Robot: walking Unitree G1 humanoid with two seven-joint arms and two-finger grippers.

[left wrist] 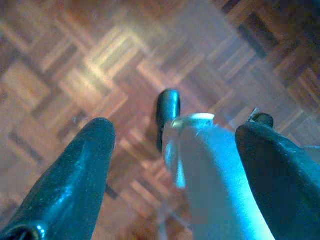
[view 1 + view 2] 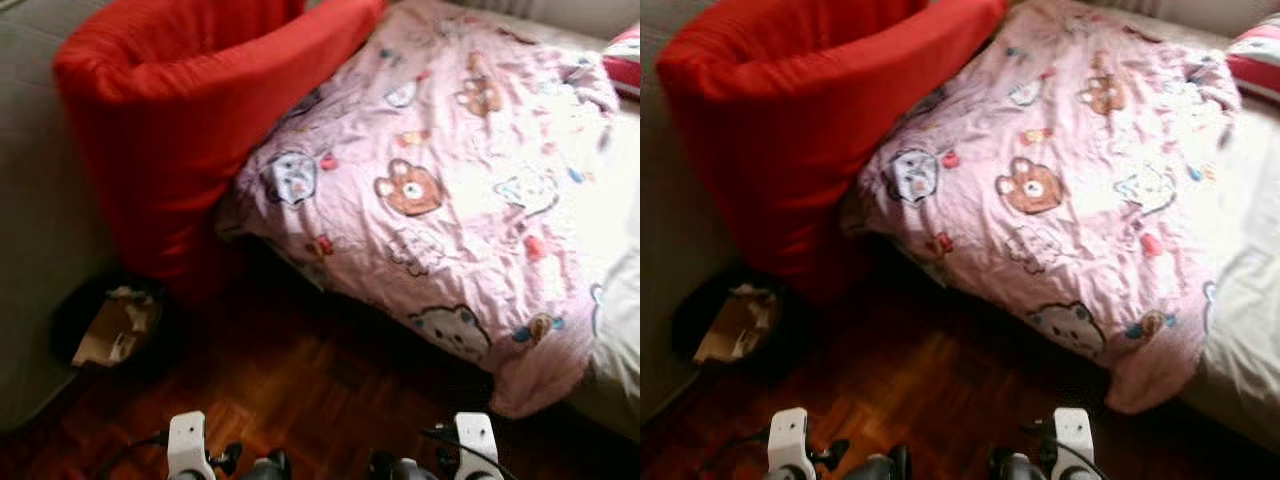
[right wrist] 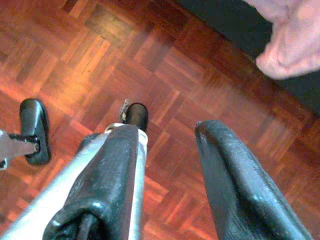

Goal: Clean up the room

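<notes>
A pink blanket [image 2: 450, 180] printed with cartoon bears lies rumpled over the bed, and one corner [image 3: 290, 40] hangs down toward the floor. A big red cushion [image 2: 180, 110] leans against the bed's left side. On the floor to the left stands a black bin [image 2: 110, 325] holding crumpled paper and cardboard. Both my arms hang low at the bottom edge of the head views. My left gripper [image 1: 175, 127] is open over the parquet with nothing held. The right gripper [image 3: 162, 130] is also open above the floor.
Dark parquet floor [image 2: 300, 390] stretches between me and the bed. A grey upholstered surface [image 2: 30, 200] runs along the left. A red-striped pillow [image 2: 625, 55] lies at the far right of the bed, with white sheet [image 2: 620, 320] below it.
</notes>
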